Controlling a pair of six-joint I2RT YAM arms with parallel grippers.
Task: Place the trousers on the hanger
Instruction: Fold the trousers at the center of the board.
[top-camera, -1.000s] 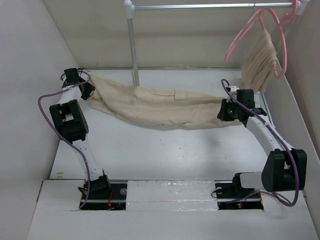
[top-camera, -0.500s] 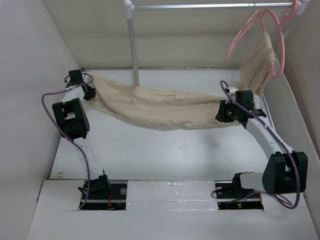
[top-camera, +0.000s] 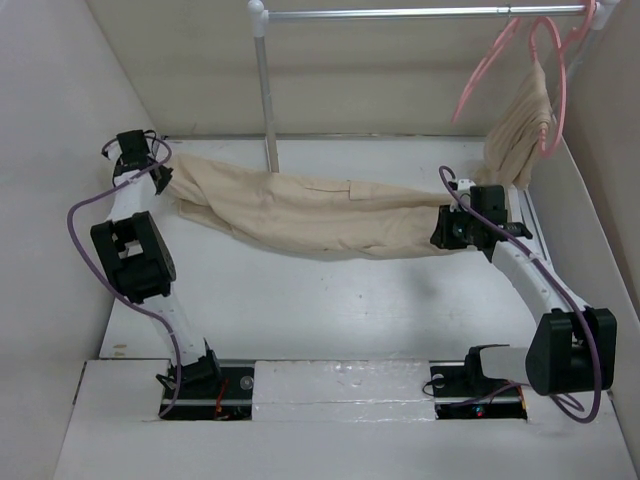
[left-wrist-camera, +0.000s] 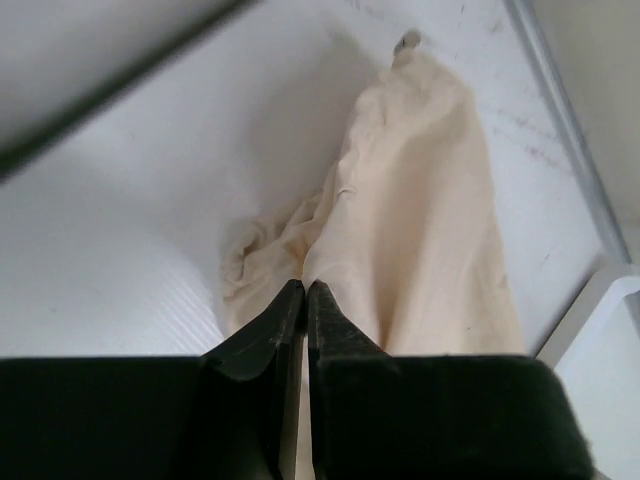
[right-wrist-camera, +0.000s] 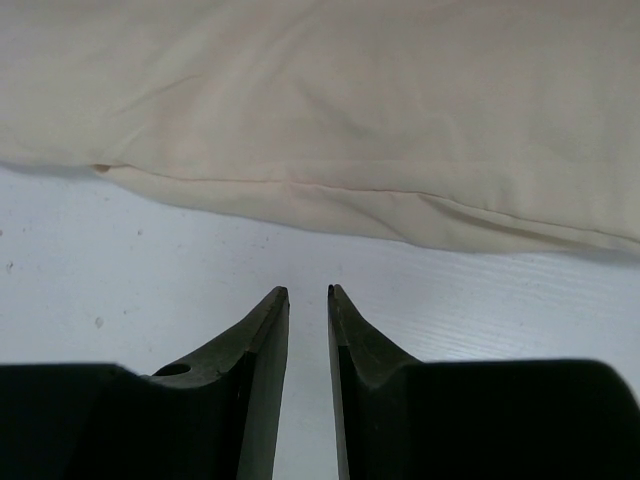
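Observation:
The pale beige trousers (top-camera: 320, 215) lie stretched across the table from left to right, patch pocket up. My left gripper (top-camera: 160, 180) is at their left end, and in the left wrist view it (left-wrist-camera: 305, 285) is shut on a fold of the trousers (left-wrist-camera: 420, 200). My right gripper (top-camera: 441, 230) is at their right end. In the right wrist view it (right-wrist-camera: 308, 290) is narrowly open and empty over bare table, just short of the trousers' edge (right-wrist-camera: 350, 100). The empty pink hanger (top-camera: 478, 70) hangs on the rail at the back right.
A second pink hanger (top-camera: 558, 90) carries a smaller bunched beige garment (top-camera: 520, 130) beside it. A metal rail (top-camera: 400, 13) on a post (top-camera: 268, 100) stands at the back. White walls close in left (top-camera: 60, 150) and right (top-camera: 610, 200).
My left gripper has moved left and back, drawing the trousers' left end with it. The hanging garment and hangers have swung slightly. My right gripper has barely moved.

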